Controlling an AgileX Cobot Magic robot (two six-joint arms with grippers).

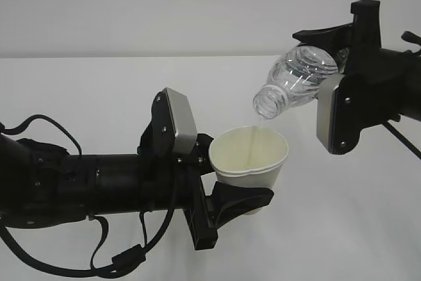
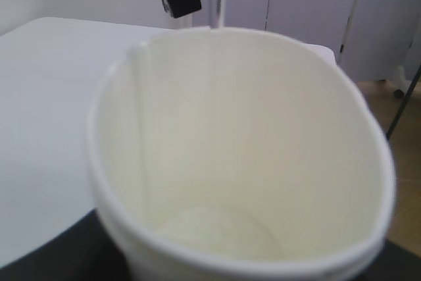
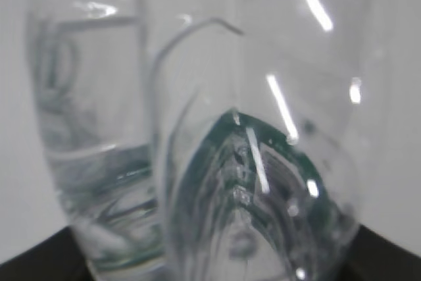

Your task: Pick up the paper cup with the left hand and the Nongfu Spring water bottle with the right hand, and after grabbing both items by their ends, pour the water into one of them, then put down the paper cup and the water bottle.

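The small white tapered paper cup (image 1: pixel 250 156), light and easily crushed, sits upright in the left hand's (image 1: pixel 227 192) clenched jaws, while above its rim the right hand (image 1: pixel 345 106) grips the thin, slippery clear ribbed plastic water bottle (image 1: pixel 299 80) by its base, tipped and pouring.

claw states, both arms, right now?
Left claw: closed on the paper cup.
Right claw: closed on the water bottle, tilted and pouring.

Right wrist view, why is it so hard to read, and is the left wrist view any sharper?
Right wrist view: the water bottle fills the frame, blurred, with bright streaks of glare. Left wrist view: the paper cup is close and soft-focused, evenly lit.
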